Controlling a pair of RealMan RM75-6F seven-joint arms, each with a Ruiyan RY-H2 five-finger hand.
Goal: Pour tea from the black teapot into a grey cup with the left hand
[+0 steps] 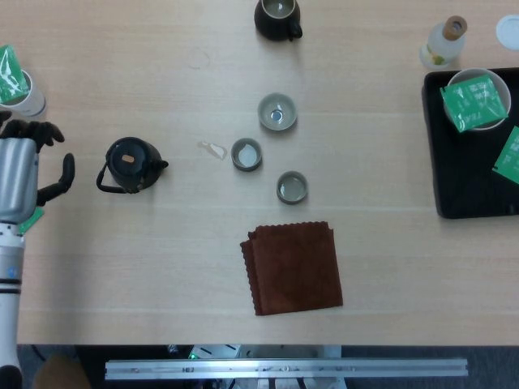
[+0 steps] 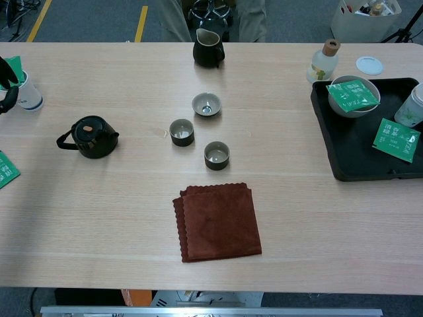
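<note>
Teapot (image 1: 130, 164) position in the head view is left of the three grey cups (image 1: 246, 154), upright, lid on, spout toward the cups and loop handle toward the left edge. The left hand (image 1: 18, 174) is seen well left of it, empty, fingers loosely apart. The right hand is not shown in either view.

In the chest view the same black pot (image 2: 90, 137) is seen apart from the nearest cup (image 2: 181, 131), and only dark fingertips (image 2: 6, 86) are caught at the left border. The pot is judged rigid, fairly heavy if filled, glazed and likely slippery; the loop handle is judged the best hold, with the lid at risk when tilted.
</note>
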